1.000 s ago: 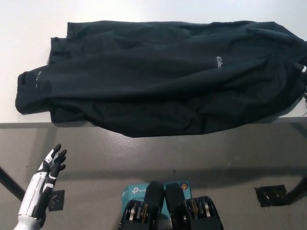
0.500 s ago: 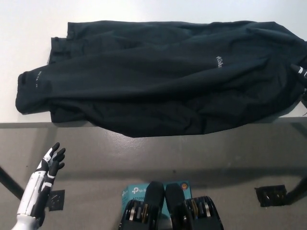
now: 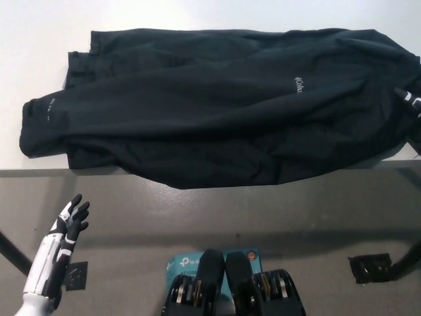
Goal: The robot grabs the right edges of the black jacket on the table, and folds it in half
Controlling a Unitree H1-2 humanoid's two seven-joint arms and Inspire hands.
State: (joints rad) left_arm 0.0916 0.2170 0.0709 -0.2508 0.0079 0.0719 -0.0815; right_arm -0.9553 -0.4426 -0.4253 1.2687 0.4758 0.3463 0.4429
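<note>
The black jacket (image 3: 217,105) lies spread across the white table (image 3: 39,39), with a small white logo on its chest. One sleeve reaches the left end, and the lower hem droops over the table's front edge. At the far right edge of the picture, a small part of my black right hand (image 3: 410,100) shows against the jacket's right edge. It is dark on dark, so its grip is hidden. My white left hand (image 3: 68,224) hangs low at the lower left, below the table, fingers apart and holding nothing.
The table's front edge (image 3: 66,170) runs across the middle of the picture, with grey floor below it. A teal box (image 3: 191,263) lies on the floor at the bottom middle. Small black fixtures (image 3: 371,268) sit on the floor at the lower right and lower left.
The visible bit of my right hand has crept slightly left and down along the jacket's right edge. My left hand has barely moved.
</note>
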